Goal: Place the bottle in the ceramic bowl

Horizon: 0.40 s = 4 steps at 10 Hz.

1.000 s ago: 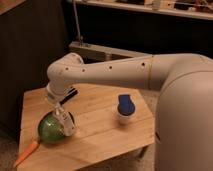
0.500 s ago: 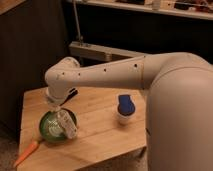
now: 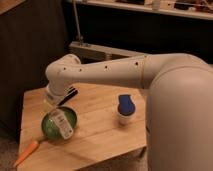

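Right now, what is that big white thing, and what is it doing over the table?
That big white thing is a robot's arm. One camera looks down at the wooden table from beside the robot. At the arm's end is its claw, which sits over a green ceramic bowl. A small clear bottle with a white label is in the bowl, leaning on its rim, just under the claw. Also on the table: a white cup with a blue object in it, and an orange carrot near the corner.
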Tool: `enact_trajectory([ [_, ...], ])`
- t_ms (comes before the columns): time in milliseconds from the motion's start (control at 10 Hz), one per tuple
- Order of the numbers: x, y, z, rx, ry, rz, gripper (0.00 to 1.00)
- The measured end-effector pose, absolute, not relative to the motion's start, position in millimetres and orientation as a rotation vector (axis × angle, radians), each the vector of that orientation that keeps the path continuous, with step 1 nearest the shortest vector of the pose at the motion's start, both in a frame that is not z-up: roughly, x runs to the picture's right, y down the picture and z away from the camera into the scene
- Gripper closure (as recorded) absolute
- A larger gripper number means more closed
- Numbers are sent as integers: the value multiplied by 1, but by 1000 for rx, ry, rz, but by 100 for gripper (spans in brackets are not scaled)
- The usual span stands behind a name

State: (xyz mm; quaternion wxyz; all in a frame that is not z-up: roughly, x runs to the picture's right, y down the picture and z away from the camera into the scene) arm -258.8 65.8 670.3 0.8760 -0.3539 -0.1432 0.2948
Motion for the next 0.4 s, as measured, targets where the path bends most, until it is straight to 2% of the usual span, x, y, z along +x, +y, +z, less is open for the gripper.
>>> enact_trajectory([
  [400,-258,60,669,-730,-298,634,20],
])
